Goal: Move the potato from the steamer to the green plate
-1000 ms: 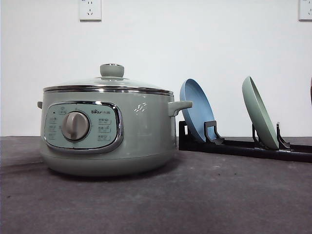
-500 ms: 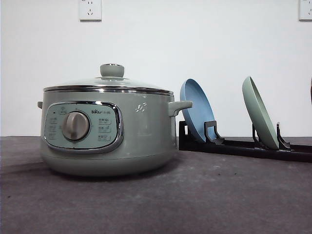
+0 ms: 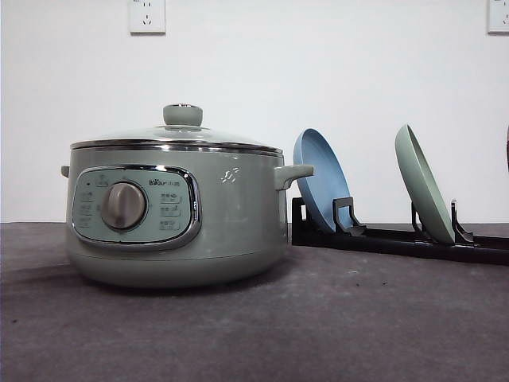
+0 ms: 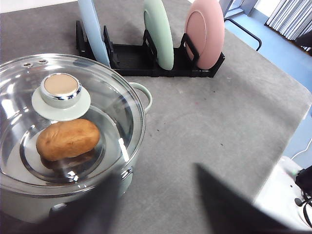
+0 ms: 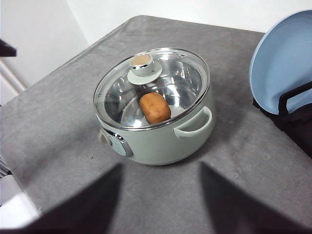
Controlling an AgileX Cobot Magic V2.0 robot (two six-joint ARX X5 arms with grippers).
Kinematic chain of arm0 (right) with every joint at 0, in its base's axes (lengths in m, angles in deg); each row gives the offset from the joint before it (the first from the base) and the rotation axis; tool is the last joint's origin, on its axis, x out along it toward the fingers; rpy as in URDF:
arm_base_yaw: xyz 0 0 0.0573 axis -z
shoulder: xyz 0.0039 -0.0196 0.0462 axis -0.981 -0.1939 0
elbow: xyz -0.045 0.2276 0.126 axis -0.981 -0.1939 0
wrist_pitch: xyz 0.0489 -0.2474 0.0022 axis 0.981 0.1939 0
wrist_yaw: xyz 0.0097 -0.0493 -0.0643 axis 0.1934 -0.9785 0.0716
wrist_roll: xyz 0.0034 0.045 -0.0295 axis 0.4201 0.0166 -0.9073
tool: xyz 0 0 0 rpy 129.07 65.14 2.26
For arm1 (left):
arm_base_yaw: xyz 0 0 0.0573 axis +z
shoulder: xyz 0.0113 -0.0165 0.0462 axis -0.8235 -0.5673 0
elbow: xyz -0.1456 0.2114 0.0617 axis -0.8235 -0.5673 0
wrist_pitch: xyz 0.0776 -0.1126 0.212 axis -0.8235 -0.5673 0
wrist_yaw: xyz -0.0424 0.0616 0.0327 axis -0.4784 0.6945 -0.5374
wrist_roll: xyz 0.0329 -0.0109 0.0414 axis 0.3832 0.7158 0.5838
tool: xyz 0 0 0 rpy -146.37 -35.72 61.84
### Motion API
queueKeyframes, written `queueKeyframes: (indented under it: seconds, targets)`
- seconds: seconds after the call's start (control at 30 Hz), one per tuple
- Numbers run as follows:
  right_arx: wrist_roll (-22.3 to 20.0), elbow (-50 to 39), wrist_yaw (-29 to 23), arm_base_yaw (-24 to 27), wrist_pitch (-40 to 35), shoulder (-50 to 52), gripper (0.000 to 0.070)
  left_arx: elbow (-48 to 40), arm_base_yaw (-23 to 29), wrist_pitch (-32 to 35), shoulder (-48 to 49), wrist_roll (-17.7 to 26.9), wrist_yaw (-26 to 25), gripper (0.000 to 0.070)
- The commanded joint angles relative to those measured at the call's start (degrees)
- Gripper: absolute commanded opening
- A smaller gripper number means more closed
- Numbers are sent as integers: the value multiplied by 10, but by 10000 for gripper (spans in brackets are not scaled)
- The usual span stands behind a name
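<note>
A: Where is the potato?

B: The potato [image 4: 68, 139] lies on its side on the shiny floor of the steamer [image 3: 176, 208], under the glass lid [image 4: 63, 122]. The lid is seated on the rim, its knob [image 3: 182, 114] at the centre. From my right wrist I see the potato near the middle of the pot, below the knob in that line of sight.

A: And the steamer itself?

B: It stands on the grey counter [image 3: 318, 326], on my left side, its control panel and silver dial [image 3: 123, 206] facing me.

A: The plates?

B: They stand on edge in a black rack [image 3: 398, 237] to the right of the steamer, near the wall. The blue plate [image 3: 321, 180] is nearest the pot, close to its side handle [image 3: 293, 173]. The green plate [image 3: 424, 185] comes next along the rack, apart from the blue one. My left wrist also shows a pink plate [image 4: 204, 32] in the slot beyond the green one.

A: Your hands?

B: My left hand [image 4: 156, 200] and right hand [image 5: 158, 200] show as dark, blurred fingers, spread wide with bare counter between them. Neither has hold of anything, and both hang above the counter, clear of the pot.
</note>
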Motion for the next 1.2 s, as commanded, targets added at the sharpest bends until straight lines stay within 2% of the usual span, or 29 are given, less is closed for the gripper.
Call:
queueKeyframes:
  seconds: [0.0,0.03,0.07,0.1,0.47,0.7,0.8,1.0,1.17]
  targets:
    - [-2,12,2,-2,-2,-2,523,14,-2,3,-3,13,-5,670]
    - [-1,12,0,-2,-2,-2,594,14,-2,3,-3,13,-5,700]
    - [-1,12,-2,-2,-2,-2,664,14,-2,3,-3,13,-5,700]
    - [2,12,-5,-2,-2,-2,700,14,-2,4,-3,13,-5,700]
    - [48,12,11,-2,-8,-3,700,14,-3,4,-3,9,-5,700]
    - [114,16,-36,-2,-54,-47,700,14,-3,4,-3,9,-5,700]
    - [137,34,-60,2,-63,-95,700,14,-3,3,-3,9,-5,700]
    - [135,104,-68,18,-64,-222,700,14,-3,4,-3,9,-5,700]
    - [134,182,-95,37,-68,-337,700,14,-3,3,-3,10,-5,700]
